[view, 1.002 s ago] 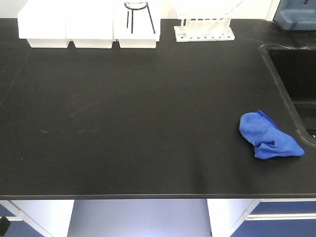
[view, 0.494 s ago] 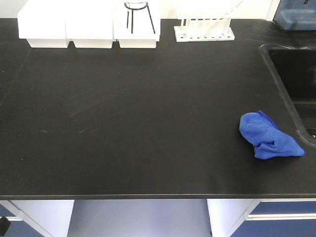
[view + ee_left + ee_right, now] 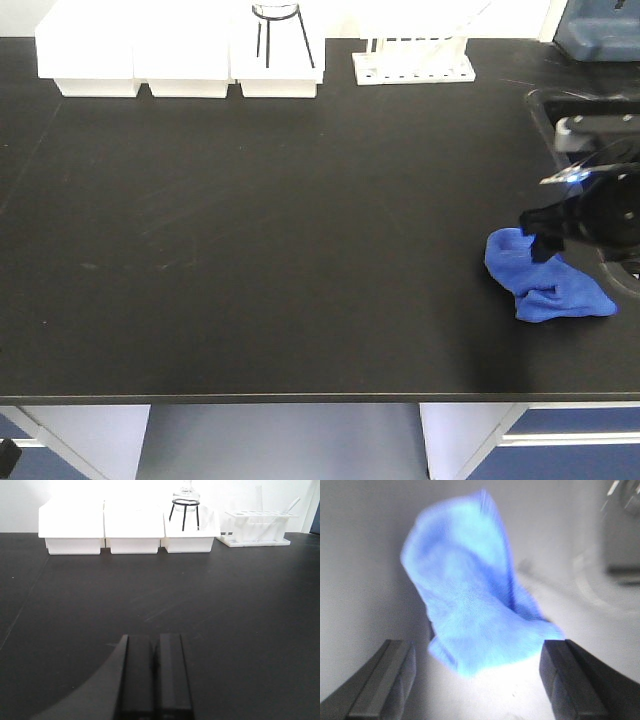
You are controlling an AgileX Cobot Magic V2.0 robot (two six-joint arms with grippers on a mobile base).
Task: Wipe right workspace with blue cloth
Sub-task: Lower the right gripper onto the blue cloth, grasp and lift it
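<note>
The crumpled blue cloth [image 3: 548, 281] lies on the black counter near the right edge, beside the sink. My right gripper [image 3: 545, 235] hovers over the cloth's upper right part. In the right wrist view the cloth [image 3: 470, 600] lies just ahead of the right gripper [image 3: 477, 680], whose jaws stand wide apart on either side of it, not touching it. My left gripper [image 3: 154, 675] shows only in the left wrist view, jaws pressed together and empty, held well above the bare counter.
A sink [image 3: 600, 150] is sunk into the counter at the right. White boxes [image 3: 180, 55], a glass flask on a black stand [image 3: 278, 35] and a test tube rack [image 3: 413, 55] line the back edge. The counter's front edge [image 3: 300, 398] runs along the bottom.
My right gripper has come into the front view from the right and now hangs over the cloth. The cloth has not moved.
</note>
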